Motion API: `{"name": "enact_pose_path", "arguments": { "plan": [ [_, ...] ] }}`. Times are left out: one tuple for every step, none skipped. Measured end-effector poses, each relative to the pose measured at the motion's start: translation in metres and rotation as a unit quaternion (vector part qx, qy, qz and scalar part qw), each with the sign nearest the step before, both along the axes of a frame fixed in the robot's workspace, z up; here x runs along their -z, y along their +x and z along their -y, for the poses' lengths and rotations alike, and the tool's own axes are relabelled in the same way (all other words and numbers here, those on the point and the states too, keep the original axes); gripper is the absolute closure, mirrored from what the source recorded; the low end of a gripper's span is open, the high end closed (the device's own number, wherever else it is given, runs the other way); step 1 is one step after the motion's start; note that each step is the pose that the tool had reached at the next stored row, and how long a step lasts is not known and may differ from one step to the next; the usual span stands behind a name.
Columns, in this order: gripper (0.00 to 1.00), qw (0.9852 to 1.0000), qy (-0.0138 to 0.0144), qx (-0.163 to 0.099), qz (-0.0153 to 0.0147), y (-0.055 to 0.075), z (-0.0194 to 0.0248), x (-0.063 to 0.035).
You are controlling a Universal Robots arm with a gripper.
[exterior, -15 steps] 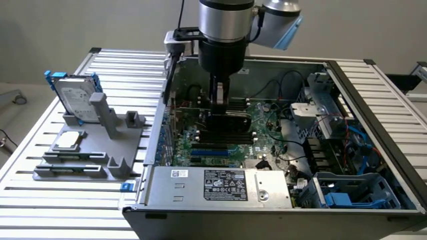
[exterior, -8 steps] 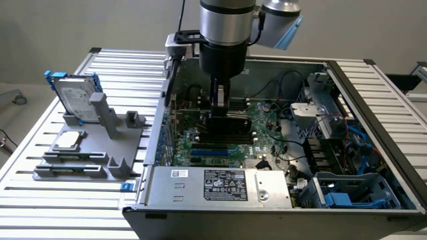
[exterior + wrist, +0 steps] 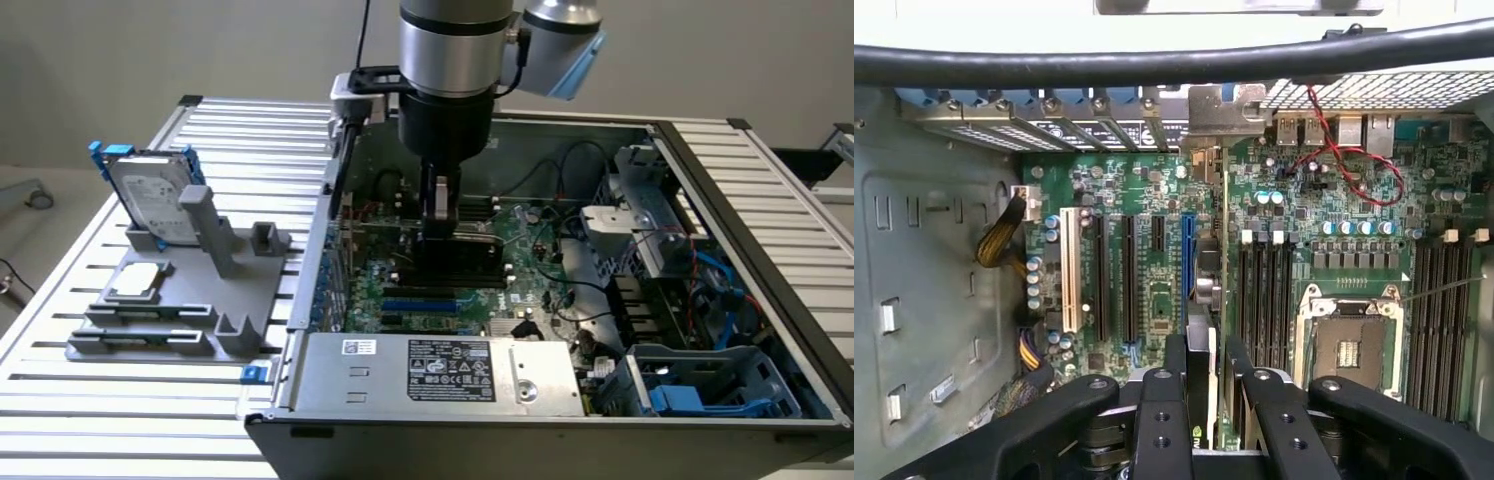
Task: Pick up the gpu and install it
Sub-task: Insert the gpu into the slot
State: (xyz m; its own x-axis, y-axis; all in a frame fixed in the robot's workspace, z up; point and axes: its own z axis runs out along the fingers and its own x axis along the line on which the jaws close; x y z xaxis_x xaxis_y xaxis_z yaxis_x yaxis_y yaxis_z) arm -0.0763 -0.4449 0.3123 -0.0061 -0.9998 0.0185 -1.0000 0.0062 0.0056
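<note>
The arm (image 3: pixel 454 45) enters the exterior view at twelve o'clock, its last link vertical, with a blue-capped joint (image 3: pixel 571 45) at its two o'clock. The black wrist (image 3: pixel 447 125) points straight down. Below it the gripper (image 3: pixel 438 222) hangs with its fingers (image 3: pixel 1174 365) pressed on both faces of the gpu (image 3: pixel 1202 285), which is held edge-on.

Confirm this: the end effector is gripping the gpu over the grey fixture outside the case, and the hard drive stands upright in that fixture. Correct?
Not the place. The exterior view shows the end effector gripping the gpu inside the open case, at the motherboard, not over the grey fixture. The hard drive does stand upright in that fixture.
</note>
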Motion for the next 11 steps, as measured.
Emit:
{"name": "enact_pose_path", "arguments": {
  "plan": [
    [0.74, 1.0000, -0.0001, 0.000, -0.0001, 0.0000, 0.0018, 0.0009],
    [0.74, 1.0000, -0.0001, 0.000, 0.0000, 0.0000, 0.0039, 0.0021],
    [0.74, 1.0000, -0.0001, 0.000, 0.0000, 0.0000, 0.0057, 0.0035],
    [0.74, 1.0000, 0.0000, 0.000, 0.0000, 0.0000, 0.0069, 0.0050],
    [0.74, 1.0000, 0.0001, 0.000, 0.0000, 0.0000, 0.0073, 0.0061],
    [0.74, 1.0000, -0.0001, 0.000, 0.0000, -0.0001, 0.0075, 0.0061],
    [0.74, 1.0000, -0.0001, 0.000, 0.0000, -0.0001, 0.0075, 0.0061],
    [0.74, 1.0000, -0.0002, 0.000, -0.0001, 0.0000, 0.0075, 0.0061],
    [0.74, 1.0000, -0.0001, 0.000, -0.0001, 0.0000, 0.0075, 0.0068],
    [0.74, 1.0000, -0.0001, 0.000, 0.0000, -0.0003, 0.0076, 0.0083],
    [0.74, 1.0000, -0.0001, 0.000, 0.0000, -0.0006, 0.0076, 0.0102]
  ]
}}
